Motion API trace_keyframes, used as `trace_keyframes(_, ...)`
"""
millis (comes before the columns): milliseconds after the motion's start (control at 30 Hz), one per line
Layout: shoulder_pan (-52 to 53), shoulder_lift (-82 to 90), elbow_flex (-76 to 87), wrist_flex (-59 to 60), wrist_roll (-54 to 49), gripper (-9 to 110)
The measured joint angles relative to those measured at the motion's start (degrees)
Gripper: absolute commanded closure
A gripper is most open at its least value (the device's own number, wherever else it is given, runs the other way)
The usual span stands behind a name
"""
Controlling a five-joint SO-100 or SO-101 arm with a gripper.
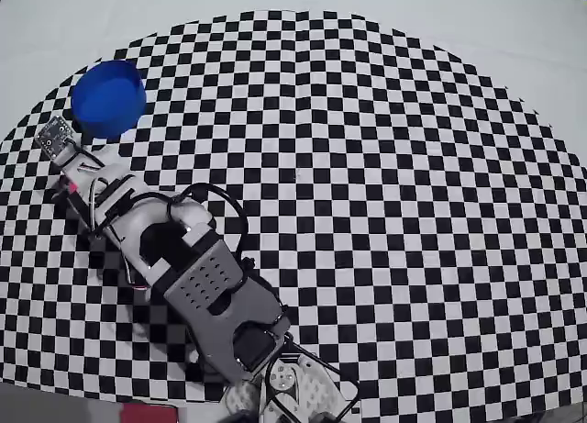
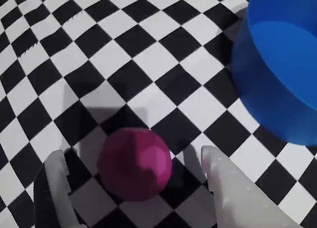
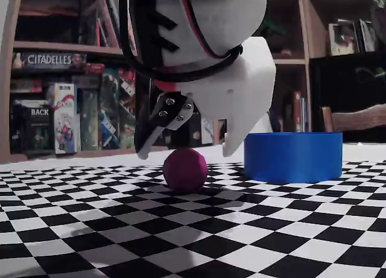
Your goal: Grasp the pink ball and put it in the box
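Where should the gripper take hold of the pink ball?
Across the ball's widest middle, coming in at a slant. It is round and rests on the table, and the open gripper already straddles it, one finger each side.

One pink ball [image 2: 134, 163], sitting on the checkered bench [image 2: 124, 50]. One box [image 2: 277, 74], round and blue. One arm [image 1: 197, 276] with one gripper [image 2: 136, 176], two jaws. One checkered mat covering the bench. Fixed view background: one shelf unit [image 3: 54, 49] holding several game boxes, too many overlapping to count exactly.
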Motion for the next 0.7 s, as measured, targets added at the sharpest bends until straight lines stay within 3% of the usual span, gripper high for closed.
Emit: trace_keyframes(700, -0.4, -4.2, -4.3, 0.3, 0.0, 70)
